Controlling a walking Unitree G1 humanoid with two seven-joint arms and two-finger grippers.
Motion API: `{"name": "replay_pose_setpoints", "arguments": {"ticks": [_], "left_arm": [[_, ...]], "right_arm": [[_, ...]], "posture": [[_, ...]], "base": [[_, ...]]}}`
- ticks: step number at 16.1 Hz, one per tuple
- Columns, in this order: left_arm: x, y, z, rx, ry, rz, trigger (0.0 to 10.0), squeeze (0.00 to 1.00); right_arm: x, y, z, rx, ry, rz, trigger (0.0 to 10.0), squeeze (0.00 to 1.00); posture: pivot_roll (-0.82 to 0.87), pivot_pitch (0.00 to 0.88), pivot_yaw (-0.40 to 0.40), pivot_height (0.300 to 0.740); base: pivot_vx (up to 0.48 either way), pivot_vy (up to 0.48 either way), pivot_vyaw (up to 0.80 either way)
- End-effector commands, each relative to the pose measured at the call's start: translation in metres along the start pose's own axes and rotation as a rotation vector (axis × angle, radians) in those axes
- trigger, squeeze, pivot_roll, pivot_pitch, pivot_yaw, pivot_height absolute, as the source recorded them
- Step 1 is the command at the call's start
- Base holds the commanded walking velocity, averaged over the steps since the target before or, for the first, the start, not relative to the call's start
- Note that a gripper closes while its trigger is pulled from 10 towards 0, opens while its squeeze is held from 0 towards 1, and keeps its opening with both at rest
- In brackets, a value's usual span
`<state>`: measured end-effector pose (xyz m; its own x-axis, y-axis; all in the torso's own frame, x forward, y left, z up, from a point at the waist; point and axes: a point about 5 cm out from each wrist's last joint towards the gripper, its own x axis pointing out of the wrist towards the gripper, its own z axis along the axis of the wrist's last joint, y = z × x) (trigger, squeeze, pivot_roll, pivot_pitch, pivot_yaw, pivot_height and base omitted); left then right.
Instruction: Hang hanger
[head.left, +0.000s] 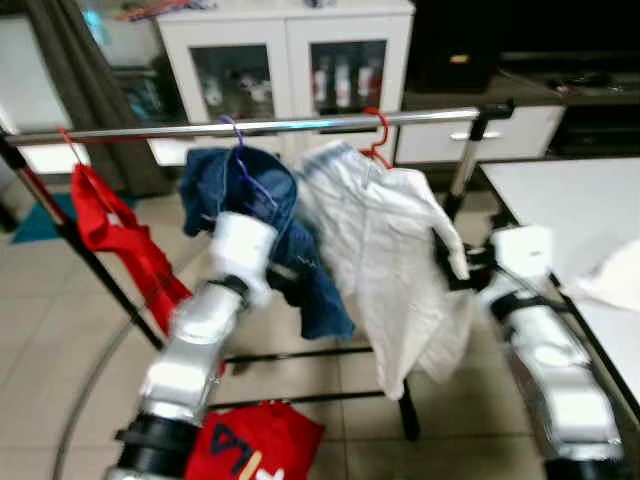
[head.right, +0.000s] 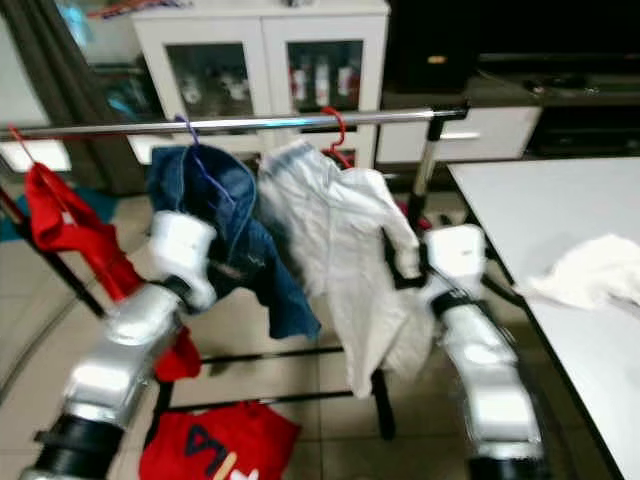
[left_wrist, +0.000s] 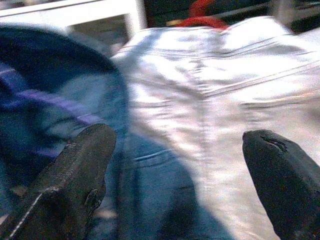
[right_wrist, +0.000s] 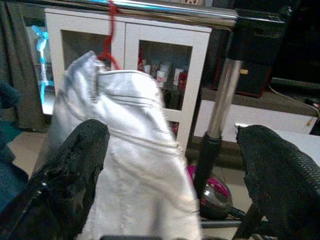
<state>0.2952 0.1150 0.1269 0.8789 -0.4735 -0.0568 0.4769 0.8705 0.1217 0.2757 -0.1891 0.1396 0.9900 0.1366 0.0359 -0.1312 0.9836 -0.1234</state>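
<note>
Red hanger (head.left: 377, 135) hooked over the chrome rail (head.left: 300, 125), carrying white trousers (head.left: 385, 255); just above and ahead of both hands. Beside it, a purple hanger (head.left: 238, 150) with a denim garment (head.left: 262, 225), directly in front of the left hand (left_wrist: 180, 165). Left hand spread wide, empty, fingers (left_wrist: 75, 175) either side of the seam where denim meets white cloth. Right hand (right_wrist: 170, 180) also spread, empty, close behind the trousers' outer side, with the rack's upright post (right_wrist: 222, 100) just beyond its far finger. Hang apparently done, judged from the hook sitting on the rail.

Risks from here:
- Snagging cloth on a spread finger while pulling back, dragging the hook along or off the rail.
- Knocking the post with the right hand, shaking the rack.
- Brushing the denim and unseating the purple hook.

Red garment (head.left: 255, 445) lying on the floor below the left arm; white cloth (head.right: 590, 270) on the bench, off to the right hand's outer side.
</note>
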Motion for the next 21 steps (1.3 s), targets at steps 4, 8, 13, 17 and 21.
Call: {"name": "replay_pose_setpoints", "arguments": {"ticks": [4,8,13,17,21], "left_arm": [[-0.02,-0.001,0.003,0.085,0.049,-0.274,10.0,1.0],[-0.031,-0.009,-0.002,0.095,0.113,-0.424,10.0,1.0],[-0.025,-0.005,0.002,0.066,0.08,-0.342,10.0,1.0],[-0.02,0.015,-0.003,-0.056,0.042,0.035,10.0,0.84],[-0.017,0.018,0.004,0.002,0.017,0.073,10.0,0.84]], "right_arm": [[0.012,-0.001,0.038,0.087,-0.068,0.189,10.0,1.0],[0.034,-0.004,0.05,0.049,-0.005,0.256,10.0,1.0],[0.068,0.001,0.057,-0.081,0.005,0.253,10.0,0.0],[0.036,0.009,0.031,0.075,-0.004,0.19,10.0,0.0],[0.003,0.021,0.001,0.173,0.041,0.115,10.0,0.0]], "posture": [[-0.04,0.0,0.032,0.74],[-0.05,0.0,0.039,0.74],[-0.03,0.0,0.021,0.74],[-0.02,0.0,-0.012,0.74],[-0.03,0.0,0.022,0.74]], "base": [[0.0,0.0,0.0],[0.0,0.0,0.0],[0.0,0.0,0.0],[0.0,0.0,0.0],[0.0,-0.48,0.0]]}}
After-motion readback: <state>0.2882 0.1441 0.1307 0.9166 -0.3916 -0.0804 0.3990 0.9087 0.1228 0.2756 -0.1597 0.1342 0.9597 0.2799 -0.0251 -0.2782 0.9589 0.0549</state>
